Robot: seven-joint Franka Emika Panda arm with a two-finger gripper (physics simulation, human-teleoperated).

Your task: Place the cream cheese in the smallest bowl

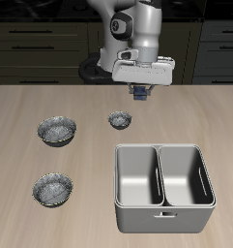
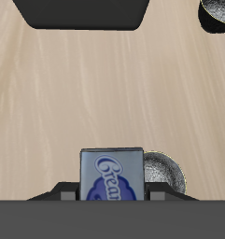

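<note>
My gripper [image 1: 140, 92] is shut on the cream cheese [image 1: 140, 94], a small dark blue box, and holds it above the table. In the wrist view the box [image 2: 111, 174] shows its lighter label between the fingers of the gripper [image 2: 111, 193]. The smallest bowl [image 1: 120, 119], speckled with a dark rim, stands on the table a little nearer the front edge than the gripper and to one side of it. In the wrist view this bowl [image 2: 165, 173] lies just beside the box, partly hidden behind it.
Two wider speckled bowls [image 1: 57, 129] [image 1: 51, 188] stand farther out from the smallest bowl; one of them shows at the wrist view's edge [image 2: 219, 11]. A double steel bin [image 1: 164, 184] stands near the table's front edge.
</note>
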